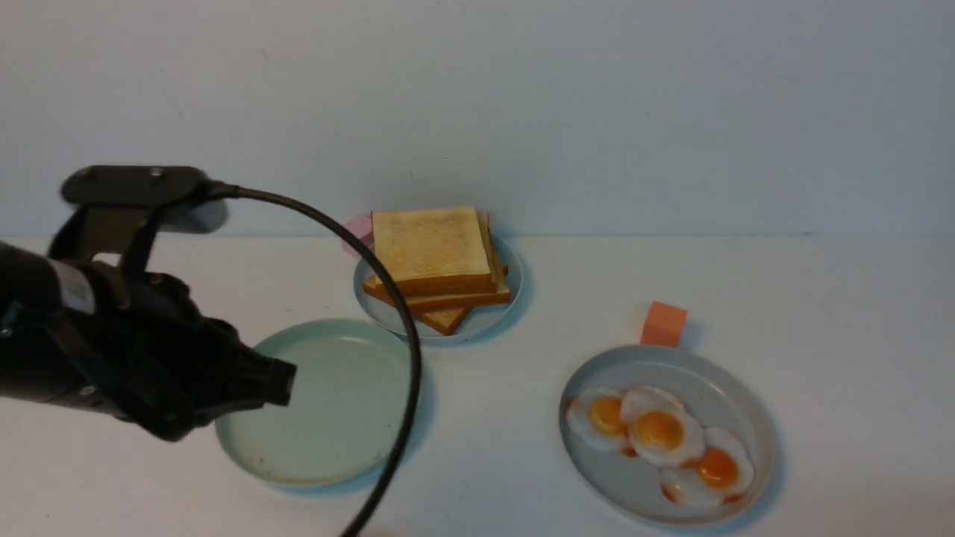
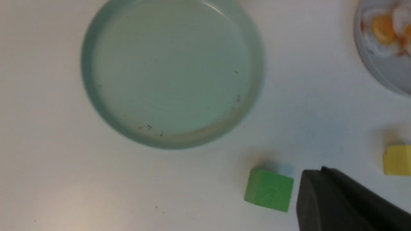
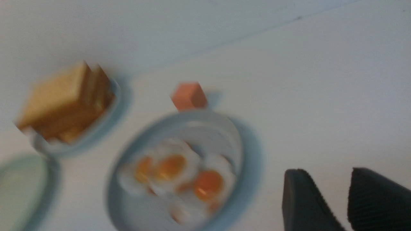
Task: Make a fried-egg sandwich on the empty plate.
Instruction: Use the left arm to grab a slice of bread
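Observation:
The empty mint-green plate (image 1: 336, 403) sits at front left and shows in the left wrist view (image 2: 173, 73). No assembled sandwich shows in any view. Several toast slices (image 1: 433, 253) are stacked on a bluish-grey plate (image 1: 485, 317) behind it. Three fried eggs (image 1: 660, 432) lie on a grey plate (image 1: 716, 380) at front right. They also show in the right wrist view (image 3: 173, 170). My left gripper (image 1: 287, 384) is shut and empty, held high above the table; it also shows in the left wrist view (image 2: 316, 173). My right gripper (image 3: 327, 173) is open and empty, off to the side of the egg plate.
An orange cube (image 1: 664, 324) stands just behind the egg plate. A pink block (image 1: 359, 227) peeks out behind the toast. A green cube (image 2: 269, 190) and a yellow cube (image 2: 397, 160) lie on the table near my left gripper. The left arm's black cable (image 1: 406, 350) arcs across the mint plate.

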### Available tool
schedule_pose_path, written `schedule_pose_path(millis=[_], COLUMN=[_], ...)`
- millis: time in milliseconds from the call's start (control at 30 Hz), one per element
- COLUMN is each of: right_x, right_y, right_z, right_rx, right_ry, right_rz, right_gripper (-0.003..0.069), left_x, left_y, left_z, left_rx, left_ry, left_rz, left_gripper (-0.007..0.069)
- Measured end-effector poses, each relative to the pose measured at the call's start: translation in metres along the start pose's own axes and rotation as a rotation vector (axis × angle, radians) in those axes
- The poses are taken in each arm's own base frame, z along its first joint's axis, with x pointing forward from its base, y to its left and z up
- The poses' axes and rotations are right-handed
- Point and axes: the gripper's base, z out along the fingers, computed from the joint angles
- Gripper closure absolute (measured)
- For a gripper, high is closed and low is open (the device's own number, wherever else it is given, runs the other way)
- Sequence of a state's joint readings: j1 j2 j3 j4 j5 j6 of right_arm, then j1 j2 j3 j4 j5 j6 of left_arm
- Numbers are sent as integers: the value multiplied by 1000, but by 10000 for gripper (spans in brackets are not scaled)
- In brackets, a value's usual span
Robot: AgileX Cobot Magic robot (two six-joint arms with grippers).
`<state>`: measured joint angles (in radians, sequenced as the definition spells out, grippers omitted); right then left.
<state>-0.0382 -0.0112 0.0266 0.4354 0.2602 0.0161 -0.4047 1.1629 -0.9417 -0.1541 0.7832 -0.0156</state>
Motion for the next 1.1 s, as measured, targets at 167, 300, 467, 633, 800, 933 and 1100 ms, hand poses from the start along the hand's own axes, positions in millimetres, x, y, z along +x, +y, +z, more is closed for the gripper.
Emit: schedule_pose_path(millis=[167, 300, 467, 633, 800, 933, 1100], right_x=[-17, -40, -101, -150, -171, -172, -171], right_y=[2, 25, 79, 116, 142, 148, 148], right_z=[-2, -11, -26, -29, -27, -25, -24], right_rx=[-51, -128, -233, -376, -558, -610, -611], right_ry=[-183, -92, 245, 550, 641, 667, 671], right_rz=[322, 283, -123, -400, -544, -607, -641], right_gripper=[418, 448, 559, 653, 655, 655, 654], left_x=[-19, -38, -65, -101, -137, -154, -162], left_y=[-7, -9, -11, -8, 10, 20, 21], left_z=[8, 21, 49, 87, 126, 152, 169], left_rx=[25, 30, 40, 60, 116, 137, 162], left_ry=[39, 60, 133, 176, 179, 161, 130], left_rz=[96, 106, 196, 282, 366, 485, 682], left_gripper=[638, 638, 638, 638, 638, 638, 596])
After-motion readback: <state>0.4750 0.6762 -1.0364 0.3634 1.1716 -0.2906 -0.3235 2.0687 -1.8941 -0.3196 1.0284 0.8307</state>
